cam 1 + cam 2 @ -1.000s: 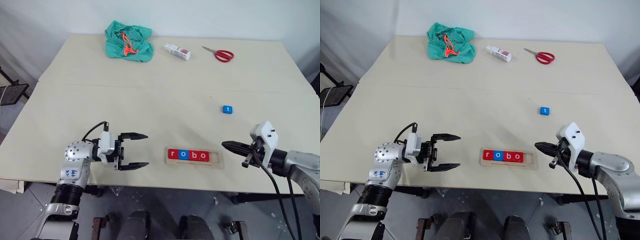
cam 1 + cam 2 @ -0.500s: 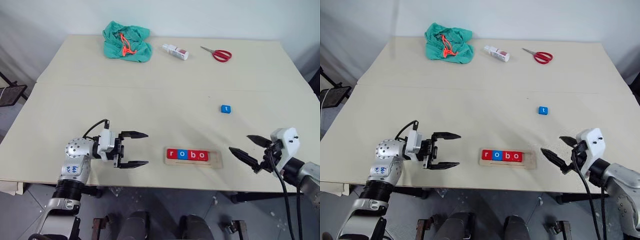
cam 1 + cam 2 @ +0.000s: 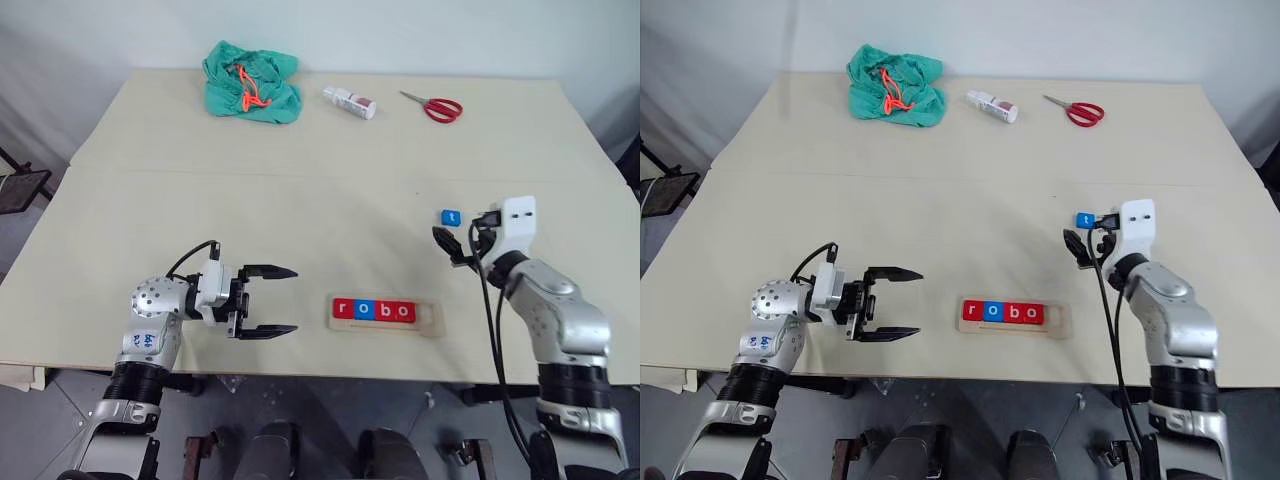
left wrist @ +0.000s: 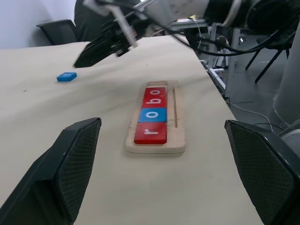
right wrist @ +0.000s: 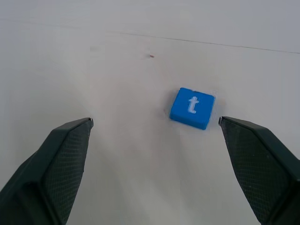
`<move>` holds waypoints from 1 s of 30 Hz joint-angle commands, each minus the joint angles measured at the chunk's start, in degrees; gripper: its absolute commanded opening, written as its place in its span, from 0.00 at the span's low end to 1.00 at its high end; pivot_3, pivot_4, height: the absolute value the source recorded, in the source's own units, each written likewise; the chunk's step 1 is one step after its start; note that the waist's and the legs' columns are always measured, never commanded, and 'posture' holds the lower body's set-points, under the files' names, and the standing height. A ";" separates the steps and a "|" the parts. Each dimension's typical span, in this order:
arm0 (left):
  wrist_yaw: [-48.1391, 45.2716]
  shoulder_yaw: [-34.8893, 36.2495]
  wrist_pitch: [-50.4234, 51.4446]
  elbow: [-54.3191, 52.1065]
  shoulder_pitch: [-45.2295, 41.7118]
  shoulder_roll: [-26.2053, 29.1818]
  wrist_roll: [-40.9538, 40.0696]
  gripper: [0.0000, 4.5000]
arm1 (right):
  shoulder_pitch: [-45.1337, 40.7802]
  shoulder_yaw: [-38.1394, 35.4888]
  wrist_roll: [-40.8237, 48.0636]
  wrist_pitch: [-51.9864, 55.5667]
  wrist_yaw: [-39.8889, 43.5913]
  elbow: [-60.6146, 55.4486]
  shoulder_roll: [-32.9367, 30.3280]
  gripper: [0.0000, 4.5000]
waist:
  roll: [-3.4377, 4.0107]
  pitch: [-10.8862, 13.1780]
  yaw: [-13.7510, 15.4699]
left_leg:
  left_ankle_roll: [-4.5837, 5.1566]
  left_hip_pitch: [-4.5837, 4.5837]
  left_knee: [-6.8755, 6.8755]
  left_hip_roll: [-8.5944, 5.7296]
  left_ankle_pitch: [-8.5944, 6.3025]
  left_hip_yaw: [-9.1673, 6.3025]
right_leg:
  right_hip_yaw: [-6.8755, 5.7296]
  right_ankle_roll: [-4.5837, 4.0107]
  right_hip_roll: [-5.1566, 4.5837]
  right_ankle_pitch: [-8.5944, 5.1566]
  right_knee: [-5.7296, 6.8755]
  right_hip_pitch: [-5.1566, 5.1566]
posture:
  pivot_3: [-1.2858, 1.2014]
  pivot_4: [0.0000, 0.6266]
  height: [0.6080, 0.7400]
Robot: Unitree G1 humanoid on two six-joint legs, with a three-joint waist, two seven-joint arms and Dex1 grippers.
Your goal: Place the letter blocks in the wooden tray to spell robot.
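Four of the letter blocks (image 3: 374, 310) already sit side by side in the wooden tray (image 3: 433, 321) near the front edge of the bench (image 3: 320, 200), reading r, o, b, o in red, blue, red, red, and the slot at the tray's right end is bare, so only the last letter is wanting. That one, the blue t block (image 5: 192, 108), lies flat on the bench well apart from the tray, farther back and off to the right. The right hand (image 5: 154, 140) is reached out toward it with its two black fingers spread wide and nothing between them; the block lies just ahead of the tips, closer to one finger than the other, and not yet touched. I'd guess the fingers are held that wide so they can straddle the little square before closing. The left hand (image 3: 265, 300) hangs to the left of the tray, pointing across at it, its fingers also apart and holding nothing, probably just keeping clear while the other arm works. At the far edge of the bench a green cloth (image 3: 251, 81), a small bottle (image 3: 349, 101) and red scissors (image 3: 434, 106) lie out of the way.
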 commanded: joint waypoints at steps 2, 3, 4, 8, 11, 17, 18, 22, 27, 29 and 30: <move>1.42 0.93 0.79 -4.52 2.37 0.66 -1.01 1.00 | -4.44 0.08 -4.30 -8.64 -2.13 10.05 0.50 1.00 | 0.00 0.00 -0.38 | 0.00 0.01 -0.03 0.00 0.00 0.01 | 0.00 0.00 0.00 0.00 -0.01 -0.01 | 0.52 0.24 1.00; 1.82 0.94 1.03 -5.22 2.78 0.64 -1.06 1.00 | -5.25 0.05 -4.59 -9.73 -2.03 11.89 0.75 1.00 | 0.00 0.00 -0.46 | 0.00 0.01 -0.04 0.01 0.00 0.03 | 0.00 0.00 0.00 0.00 -0.01 -0.01 | 0.52 0.24 1.00; 2.14 0.96 1.22 -5.77 3.16 0.64 -1.10 1.00 | -6.08 0.33 -4.96 -10.87 -1.73 13.65 1.05 1.00 | 0.00 0.00 -0.51 | 0.00 0.01 -0.06 0.01 0.00 0.03 | 0.00 0.00 0.00 0.00 -0.01 -0.02 | 0.52 0.24 1.00; 2.82 1.08 1.57 -7.35 4.57 0.84 -1.19 1.00 | -9.11 0.74 -5.38 -14.07 -0.39 19.62 2.47 1.00 | 0.00 0.00 -1.11 | -0.03 0.02 -0.10 0.02 0.02 0.03 | 0.00 0.00 0.01 0.00 0.00 -0.03 | 0.52 0.24 1.00; 3.39 1.19 1.80 -8.06 5.03 0.96 -1.18 1.00 | -10.76 0.81 -5.21 -15.21 0.19 22.37 3.33 1.00 | 0.00 0.00 -1.52 | -0.03 0.03 -0.12 0.02 0.02 0.00 | 0.00 0.00 0.00 0.00 0.01 -0.03 | 0.52 0.24 1.00; 4.09 1.03 1.95 -8.94 5.73 0.90 -1.16 1.00 | -12.69 0.84 -6.04 -17.10 -1.37 27.05 4.55 1.00 | 0.00 0.00 -1.68 | -0.04 0.05 -0.18 0.02 0.02 0.01 | 0.01 0.00 0.01 0.00 0.00 -0.05 | 0.52 0.24 1.00; 4.16 0.95 1.87 -8.83 5.68 0.79 -1.10 1.00 | -13.03 0.84 -6.10 -17.30 -1.86 27.92 4.97 1.00 | 0.00 0.00 -1.69 | -0.04 0.05 -0.17 0.02 0.02 0.01 | 0.02 0.00 0.01 0.00 0.01 -0.05 | 0.52 0.24 1.00; 4.46 0.73 1.73 -8.80 5.59 0.54 -0.93 1.00 | -14.09 0.41 -6.41 -18.07 -3.73 30.48 5.78 1.00 | 0.01 0.00 -1.74 | -0.06 0.08 -0.18 0.03 0.04 0.02 | 0.03 0.00 0.01 0.00 0.02 -0.04 | 0.52 0.24 1.00; 4.69 0.76 1.48 -8.56 5.33 0.43 -0.81 1.00 | -14.57 0.40 -6.27 -17.96 -5.20 31.72 6.81 0.80 | 0.00 0.00 -1.75 | -0.06 0.08 -0.17 0.03 0.04 0.02 | 0.04 0.00 0.01 0.00 0.03 -0.04 | 0.52 0.24 1.00; 4.83 0.75 1.35 -8.38 5.21 0.40 -0.71 1.00 | -13.66 0.76 -6.23 -17.28 -5.15 29.71 7.02 0.66 | 0.01 0.00 -1.75 | -0.06 0.09 -0.17 0.03 0.04 0.02 | 0.04 0.00 0.01 0.00 0.04 -0.04 | 0.52 0.24 1.00; 4.87 0.74 1.28 -8.32 5.20 0.40 -0.69 1.00 | -12.92 0.84 -6.02 -16.50 -5.02 28.13 7.06 0.58 | 0.01 0.00 -1.74 | -0.06 0.09 -0.17 0.03 0.04 0.02 | 0.05 0.00 0.01 0.00 0.04 -0.04 | 0.52 0.24 1.00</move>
